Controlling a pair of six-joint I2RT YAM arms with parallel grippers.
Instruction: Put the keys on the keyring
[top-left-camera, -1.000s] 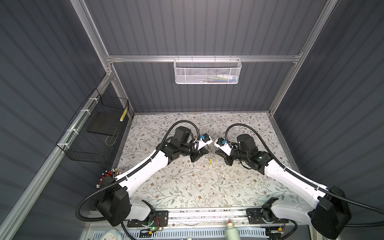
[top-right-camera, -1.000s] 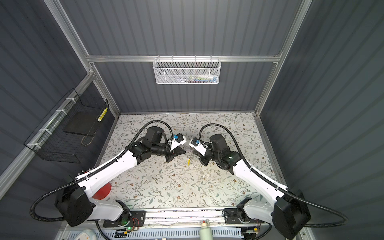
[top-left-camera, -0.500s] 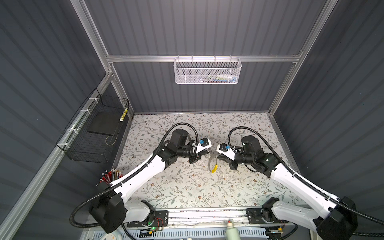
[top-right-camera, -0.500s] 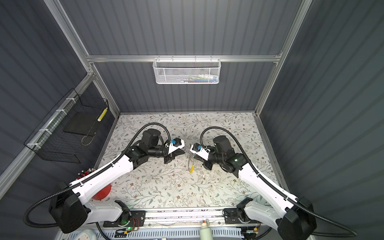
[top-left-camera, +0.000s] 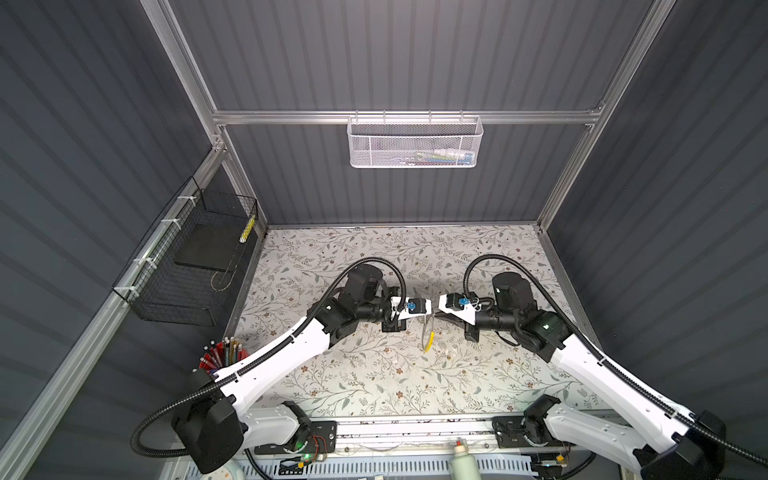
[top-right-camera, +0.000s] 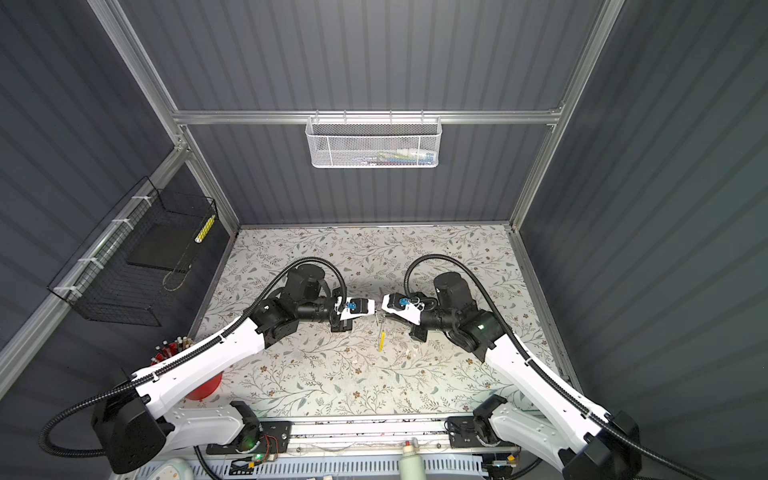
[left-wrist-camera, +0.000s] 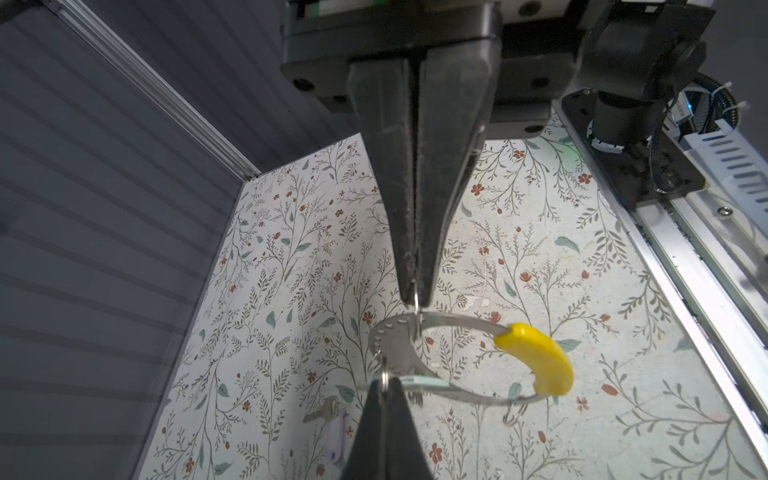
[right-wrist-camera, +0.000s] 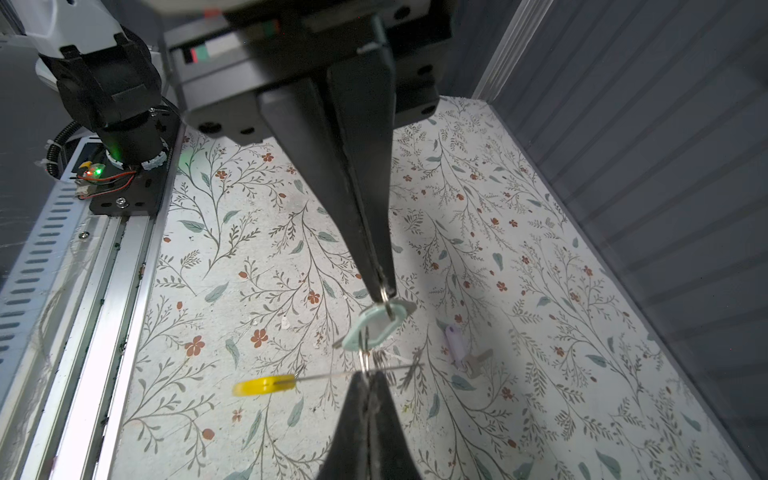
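Aloft above the floral-patterned tabletop (left-wrist-camera: 540, 249), clamped in the tightly closed right gripper: the thin grey metal loop keyring with a bright yellow segment (left-wrist-camera: 536, 361), hung from a small wire ring on its band. Pinched just beside it in the closed left gripper: the little ring of a mint-green plastic tag (right-wrist-camera: 374, 328). Flat on the tabletop, apart from both: a silvery key with a pale lilac tag (left-wrist-camera: 336, 428).
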